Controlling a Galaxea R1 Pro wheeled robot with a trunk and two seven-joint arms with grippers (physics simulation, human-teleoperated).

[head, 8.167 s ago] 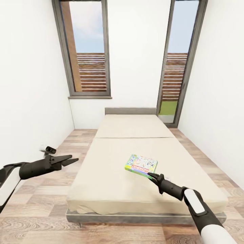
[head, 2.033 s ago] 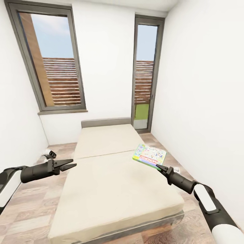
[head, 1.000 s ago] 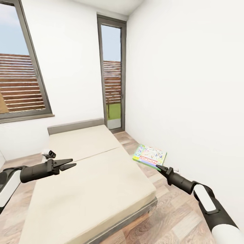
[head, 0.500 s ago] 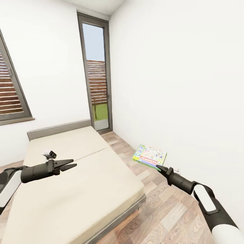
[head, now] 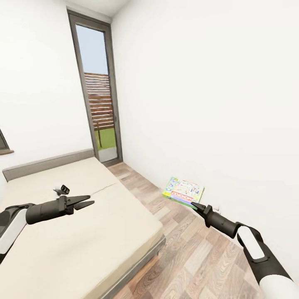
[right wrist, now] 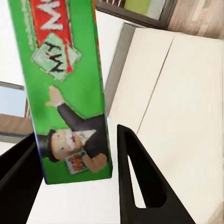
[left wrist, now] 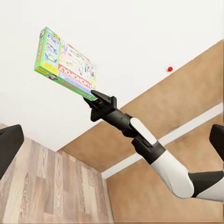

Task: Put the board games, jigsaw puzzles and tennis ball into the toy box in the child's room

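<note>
Fingers first: the right gripper (head: 194, 205) stays pinched on the near edge of the thin white-green-red printed board game box (head: 184, 192), and the left wrist view confirms it, the right gripper (left wrist: 95, 97) clamped at the corner of the box (left wrist: 65, 64). From the right wrist camera the green side of the box (right wrist: 70, 88) sits between the two black fingers (right wrist: 140, 186). Over on the left, the left gripper (head: 85, 200) hangs with its dark fingers spread and nothing between them.

Now the changes, biggest first. The whole view has swung round to the right over the last seconds. The white wall (head: 216, 91) now takes up the right half of the head picture, where eight seconds ago the room was seen square-on. One tall dark-framed window (head: 96, 95) remains far left of centre; the second has slid almost off the left edge. The long low bed with its plain beige mattress (head: 74, 232) has slipped to the near left, its grey headboard (head: 45, 164) at the far end. More wood-plank floor (head: 199, 257) shows on the near right. The game box, once over the mattress, now hangs over that floor just beside the wall, clear of the bed. Both arms keep the same places in the picture.
</note>
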